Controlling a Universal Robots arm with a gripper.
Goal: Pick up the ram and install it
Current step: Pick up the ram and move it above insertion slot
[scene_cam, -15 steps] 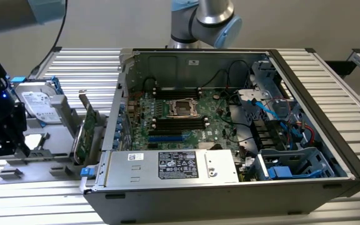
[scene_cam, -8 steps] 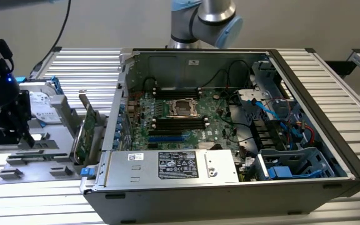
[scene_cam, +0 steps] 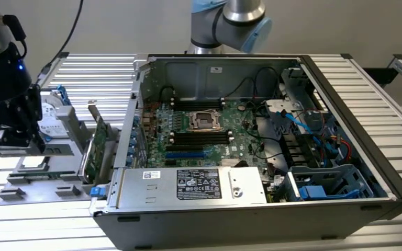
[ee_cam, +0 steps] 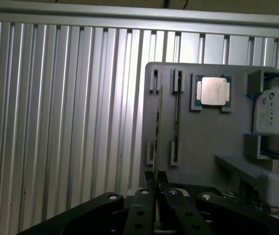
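Observation:
The ram (ee_cam: 159, 128) shows edge-on as a thin stick running away from my fingertips. My gripper (ee_cam: 157, 179) is shut on its middle. The stick sits slightly off the left pair of slots of the grey holder tray (ee_cam: 203, 142), so it looks lifted out of them. In the exterior view my gripper (scene_cam: 16, 135) hangs above that tray (scene_cam: 37, 183), at the exterior view's left, well apart from the open computer case (scene_cam: 257, 157). The long black memory slots (scene_cam: 201, 137) lie on the motherboard beside the processor socket (scene_cam: 204, 120).
A second thin stick (ee_cam: 177, 117) stands in the tray's neighbouring slots. A processor chip (ee_cam: 213, 91) and a hard drive (ee_cam: 278, 111) rest further along the tray. A green expansion card (scene_cam: 100, 149) stands upright between tray and case. Cables and a blue drive cage (scene_cam: 323, 183) fill the case's right side.

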